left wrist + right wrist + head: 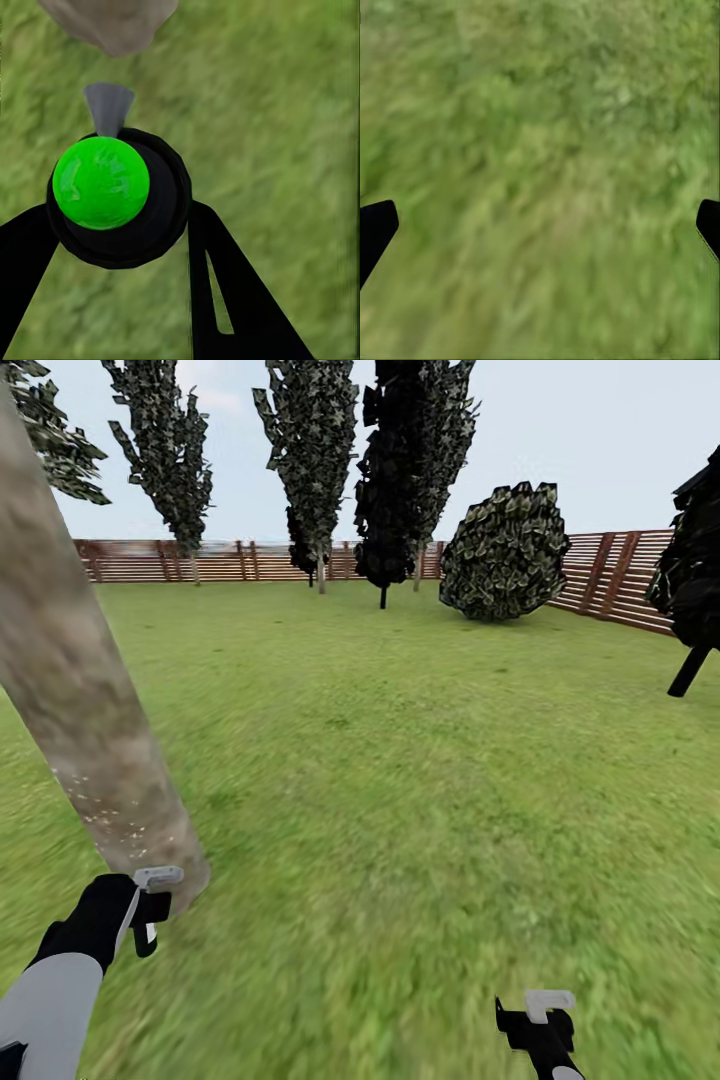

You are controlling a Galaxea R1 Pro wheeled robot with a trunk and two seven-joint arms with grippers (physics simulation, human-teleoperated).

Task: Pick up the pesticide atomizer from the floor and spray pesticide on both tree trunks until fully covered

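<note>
A thick beige-grey mottled tree trunk (70, 690) rises at the left of the head view, with pale specks scattered over its lower part. My left gripper (152, 910) hangs just in front of the trunk's base. In the left wrist view its black fingers (217, 270) are shut on the pesticide atomizer (101, 184), a black round body with a bright green cap. The atomizer's grey nozzle (109, 109) points at the trunk's foot (112, 22). Low at the right, my right gripper (535, 1020) is open over bare grass (540, 187).
Green lawn (420, 740) stretches ahead to a brown slat fence (620, 575). Dark columnar conifers (400, 480), leafy trees (165, 450) and a round shrub (505, 550) stand along the back. Another dark tree (695, 590) leans at the right edge.
</note>
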